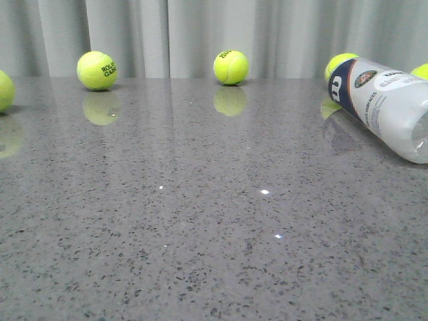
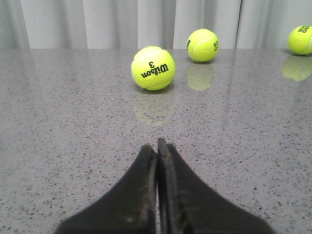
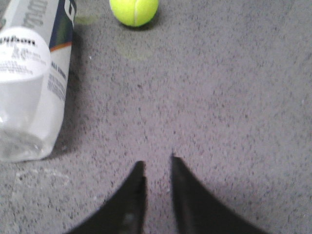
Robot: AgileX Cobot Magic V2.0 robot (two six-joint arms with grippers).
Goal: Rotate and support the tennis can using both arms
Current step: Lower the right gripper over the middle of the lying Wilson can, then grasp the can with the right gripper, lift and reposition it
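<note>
One tennis can (image 1: pixel 388 107), frame-cropped.

Front view: low, near table height, facing forward across the grey speckled table (image 1: pixel 200 254) to a pleated curtain (image 1: pixel 200 33); tennis can (image 1: pixel 388 107) at frame right, cut by the edge.

Left wrist view: low, close to the surface, facing the same curtain; left gripper (image 2: pixel 157 148) at bottom centre, Wilson ball (image 2: pixel 153 68) upper centre.

Right wrist view: steeply downward, close; right gripper (image 3: pixel 156 165) at bottom centre, can at upper left.

Shared: the can, in the front and right wrist views; table, in all three.
</note>
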